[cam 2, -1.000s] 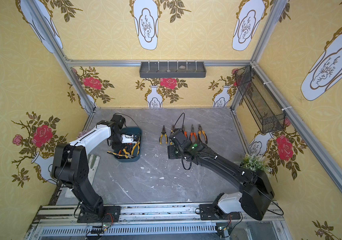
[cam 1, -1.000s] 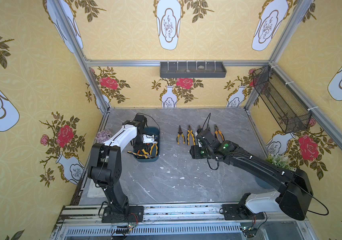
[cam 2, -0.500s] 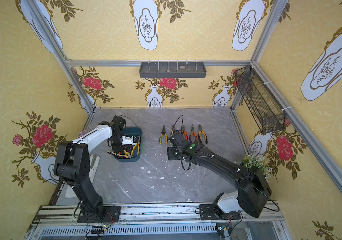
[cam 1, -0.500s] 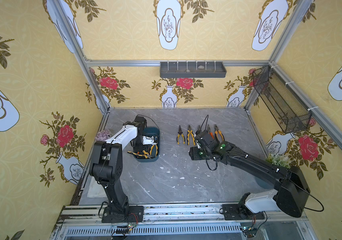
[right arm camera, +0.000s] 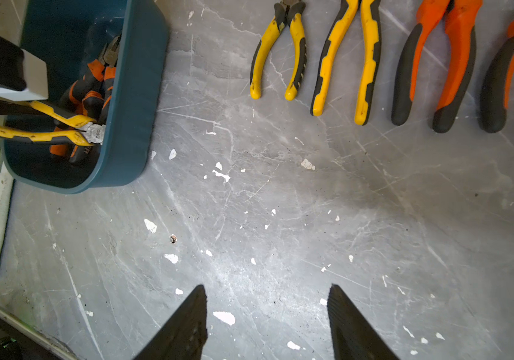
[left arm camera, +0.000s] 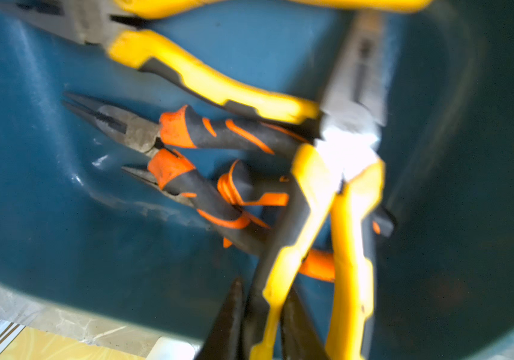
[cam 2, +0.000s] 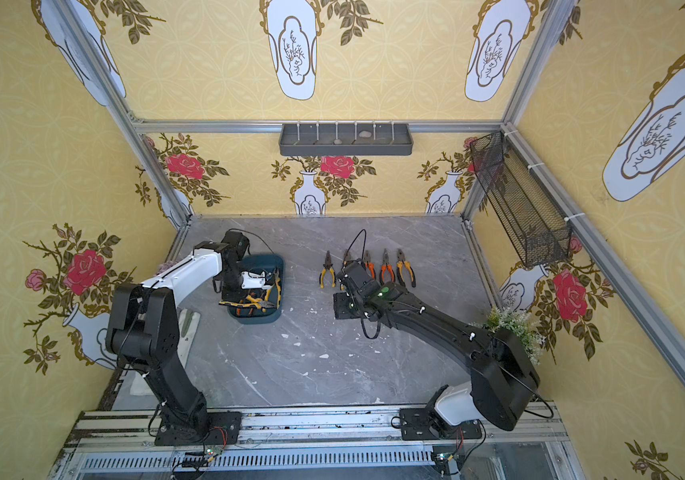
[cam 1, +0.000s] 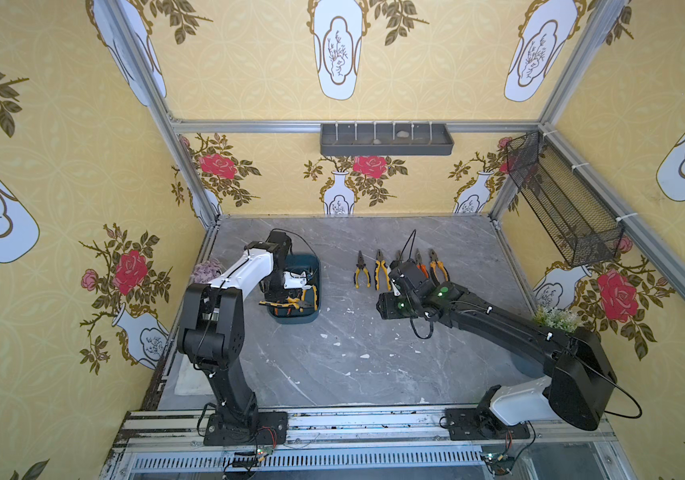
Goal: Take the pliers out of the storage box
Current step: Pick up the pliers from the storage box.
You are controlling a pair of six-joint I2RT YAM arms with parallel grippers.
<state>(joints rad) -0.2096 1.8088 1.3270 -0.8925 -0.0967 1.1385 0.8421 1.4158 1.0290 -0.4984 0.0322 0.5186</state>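
Left end effector (left arm camera: 263, 290): just clamped on yellow-handled pliers (left arm camera: 350, 249) in storage box (left arm camera: 46, 202); we expect lift-out next. Right end effector (right arm camera: 266, 288): wide, empty.

Pliers (cam 1: 289, 301) in storage box (cam 1: 293, 321), others (cam 1: 381, 272) rightward.

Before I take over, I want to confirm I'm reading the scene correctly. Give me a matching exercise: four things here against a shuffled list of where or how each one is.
Things:
1. left gripper
2. right gripper
3. row of pliers
4. grey divided tray

States:
A. mounted on the back wall
B. open, above bare table
C. closed on yellow-handled pliers, at the storage box
D. lying side by side on the table

Pairs: 1-C, 2-B, 3-D, 4-A
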